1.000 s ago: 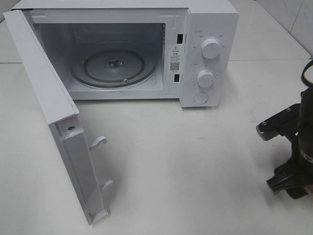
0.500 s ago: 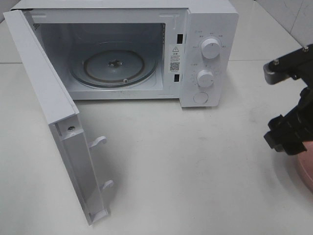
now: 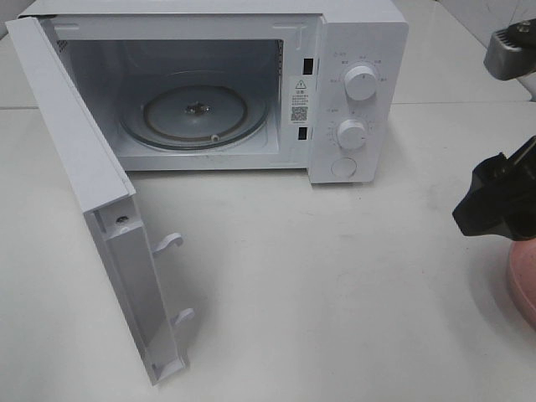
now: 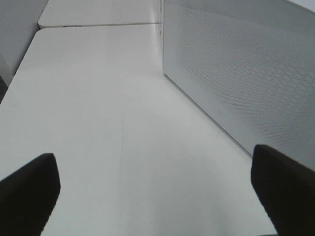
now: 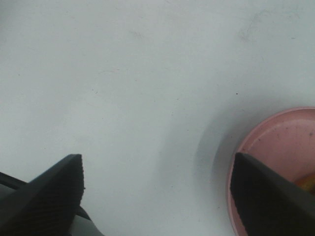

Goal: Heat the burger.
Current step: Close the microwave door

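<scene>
While the high camera shows your microwave (image 3: 209,84) with its door (image 3: 92,201) swung wide and the glass turntable (image 3: 194,113) bare, nothing is loaded yet, and your right pincer (image 3: 498,201) hangs at the right edge of the counter (image 3: 335,293) just beside the pink plate (image 3: 523,280). From the left wrist, your left pincer (image 4: 157,182) is spread wide and empty over bare counter beside the microwave's side wall. From the right wrist, your right pincer is also spread wide and empty, with only a yellow sliver that may be the burger (image 5: 309,183) peeking on the plate, so grasping, loading, closing and starting all remain, as I judge it.
</scene>
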